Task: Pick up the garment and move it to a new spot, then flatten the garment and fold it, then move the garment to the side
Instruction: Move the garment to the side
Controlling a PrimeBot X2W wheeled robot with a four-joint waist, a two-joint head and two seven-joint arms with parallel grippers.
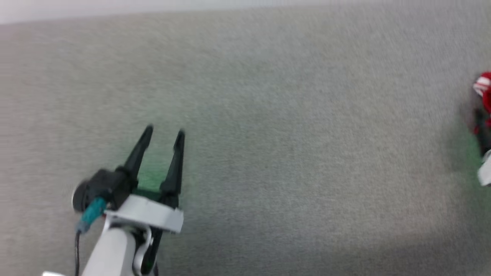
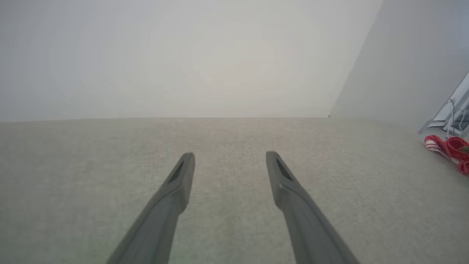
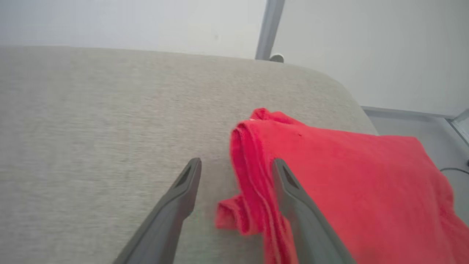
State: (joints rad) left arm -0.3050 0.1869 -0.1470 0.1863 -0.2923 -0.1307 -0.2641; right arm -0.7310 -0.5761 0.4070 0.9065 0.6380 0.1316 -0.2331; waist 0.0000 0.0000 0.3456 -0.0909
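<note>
Fingers of the right gripper [image 3: 237, 162] stood wide apart, clamping nothing. The garment [image 3: 348, 176] lay folded, plain red side up, on the grey fabric surface [image 3: 91, 128] near its rounded corner. Its folded edge ran between the two fingers, and one finger crossed in front of the cloth; whether it touched could not be told. In the head view the left gripper [image 1: 164, 131] was over the same surface, jaws spread and empty, well apart from the garment at the far right edge.
</note>
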